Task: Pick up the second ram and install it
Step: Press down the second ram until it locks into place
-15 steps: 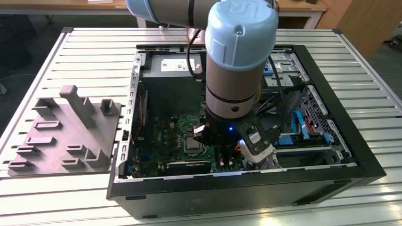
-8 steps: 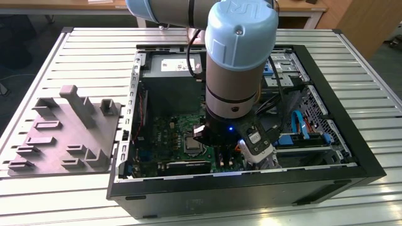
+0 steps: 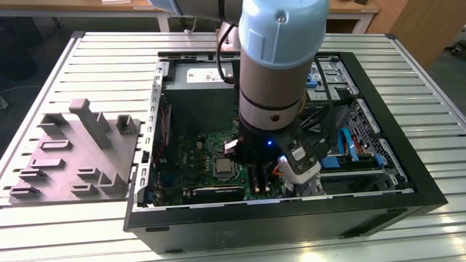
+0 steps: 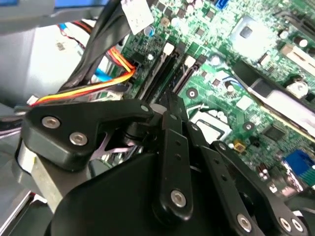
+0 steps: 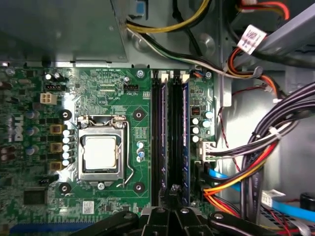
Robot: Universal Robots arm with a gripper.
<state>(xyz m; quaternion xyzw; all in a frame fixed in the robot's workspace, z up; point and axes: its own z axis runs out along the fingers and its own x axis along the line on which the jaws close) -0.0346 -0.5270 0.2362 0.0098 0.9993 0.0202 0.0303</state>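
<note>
1. Over the memory slots (image 5: pixel 173 128) of the motherboard (image 5: pixel 98 83), inside the open computer case (image 3: pixel 291 218), I find the gripper (image 5: pixel 173 189) low and close to the board, at one end of the slot bank.
2. Its fingers are drawn together to a narrow tip, and I see nothing clamped between them in either wrist view.
3. The second ram (image 5: pixel 185 142), as I judge it, is the dark stick with a bluish edge standing in the slot nearest the cables (image 5: pixel 275 142). It runs the full slot length. I cannot tell whether its end latches have closed.
4. Risk: a half-seated stick. If only one end is pressed home, the stick would sit tilted and its contacts would not engage.
5. Risk: the tip lies between slots rather than squarely over the stick, so a downward push could land on slot plastic or board components.
6. Risk: the cable bundle lies just beside the outer slot. A sideways move of the arm (image 3: pixel 280 65) could snag it.
</note>
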